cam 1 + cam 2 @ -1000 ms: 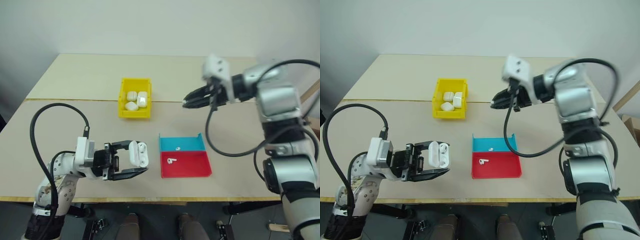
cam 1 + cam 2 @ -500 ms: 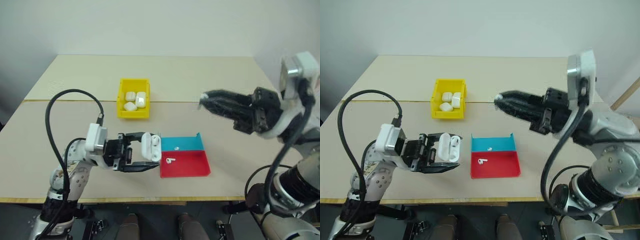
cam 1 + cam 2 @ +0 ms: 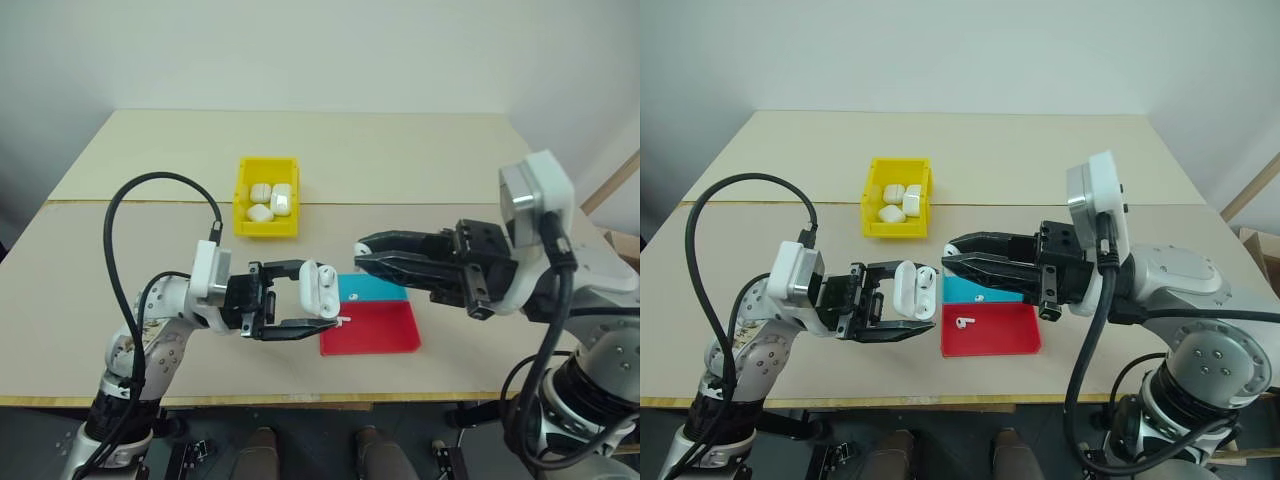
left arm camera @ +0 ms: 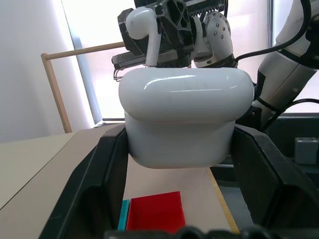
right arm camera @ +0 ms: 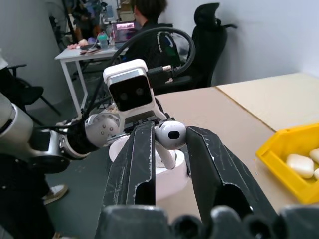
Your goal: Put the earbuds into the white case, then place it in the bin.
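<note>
Right wrist view: right gripper point(image 5: 169, 142) pinches an earbud point(image 5: 170, 134) just above the open case point(image 3: 319, 288), clamped in left gripper point(image 3: 322, 305) near the trays. Insertion pending; yellow bin point(image 3: 246, 225) drop remains.

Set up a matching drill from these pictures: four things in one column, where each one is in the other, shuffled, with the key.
Things
1. white case
2. earbud with its head between two black fingers
3. earbud lying flat
4. yellow bin

Places
A. in the red tray
B. on the table's far half, holding other white cases
C. gripped in the left tool
D. pinched in the right tool

Pairs: 1-C, 2-D, 3-A, 4-B
</note>
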